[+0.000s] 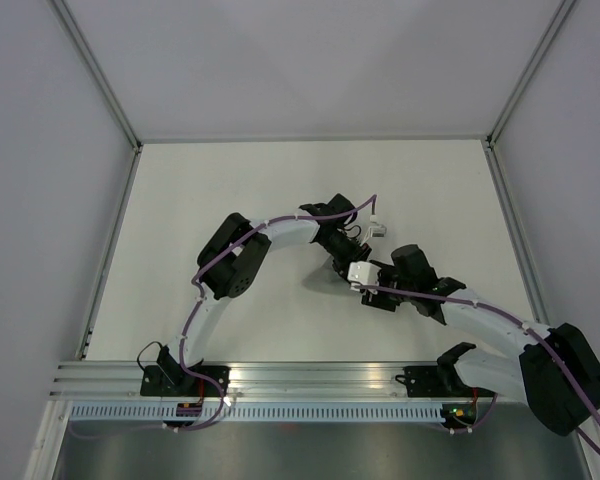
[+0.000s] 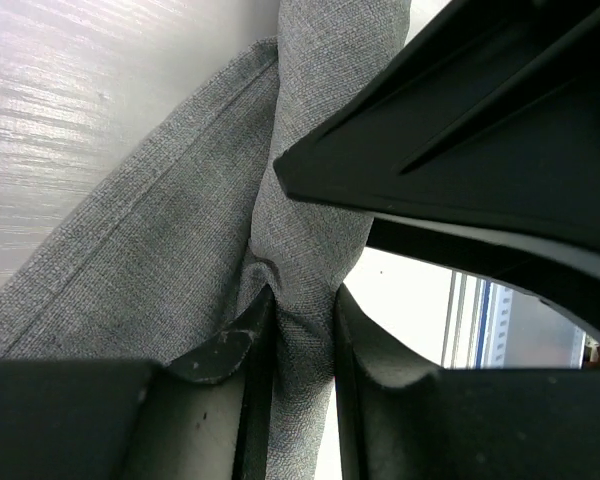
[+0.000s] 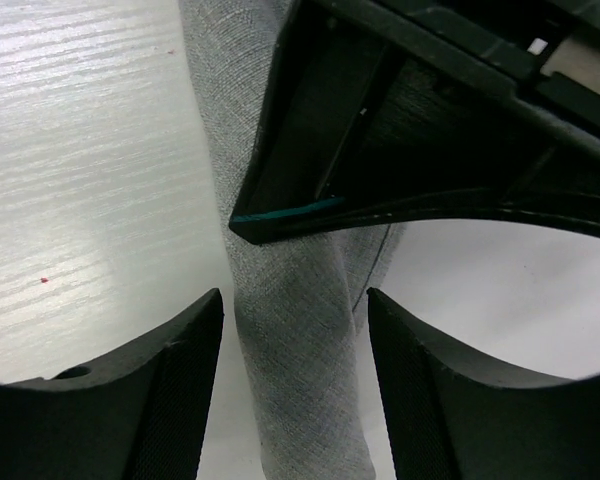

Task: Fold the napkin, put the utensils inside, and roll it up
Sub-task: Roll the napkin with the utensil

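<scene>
The napkin (image 2: pixel 180 250) is a grey cloth rolled into a narrow tube, lying on the white table. In the left wrist view my left gripper (image 2: pixel 302 330) is shut on the roll, which is pinched tight between both fingers. In the right wrist view the roll (image 3: pixel 290 380) runs between the fingers of my right gripper (image 3: pixel 293 300), which stands open with a gap on each side. In the top view the two grippers, left (image 1: pixel 342 268) and right (image 1: pixel 365 287), meet at mid-table and cover the napkin. The utensils are hidden.
The white table (image 1: pixel 230 200) is walled by pale panels with metal frame posts (image 1: pixel 110 100). An aluminium rail (image 1: pixel 310 378) runs along the near edge by the arm bases. The black body of the other arm (image 3: pixel 430 130) hangs close above the roll.
</scene>
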Robot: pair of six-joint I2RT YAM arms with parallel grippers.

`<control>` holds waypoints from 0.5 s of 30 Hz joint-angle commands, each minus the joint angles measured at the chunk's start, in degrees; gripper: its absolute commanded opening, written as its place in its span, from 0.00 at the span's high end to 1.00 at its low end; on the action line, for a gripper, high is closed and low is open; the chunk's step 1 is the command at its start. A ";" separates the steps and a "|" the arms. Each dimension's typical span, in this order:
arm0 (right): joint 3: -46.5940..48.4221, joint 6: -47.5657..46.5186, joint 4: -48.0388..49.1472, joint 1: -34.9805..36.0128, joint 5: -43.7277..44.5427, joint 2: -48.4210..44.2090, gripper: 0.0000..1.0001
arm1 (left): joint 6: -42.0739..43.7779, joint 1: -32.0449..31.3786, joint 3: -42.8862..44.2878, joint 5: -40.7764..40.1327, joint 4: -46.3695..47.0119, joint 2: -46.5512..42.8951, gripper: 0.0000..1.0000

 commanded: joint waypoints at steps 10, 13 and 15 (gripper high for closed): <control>-0.96 -0.39 2.16 1.24 3.53 2.32 0.65 | -0.81 -0.45 -2.00 -6.78 -5.39 2.06 0.47; -0.17 -1.00 -0.04 1.16 3.00 2.41 0.69 | -2.13 -0.19 -2.36 -7.74 -3.02 0.30 0.42; 0.71 -1.36 -2.14 1.24 2.48 2.85 0.70 | -3.18 0.43 -2.62 -8.01 -0.83 -1.72 0.42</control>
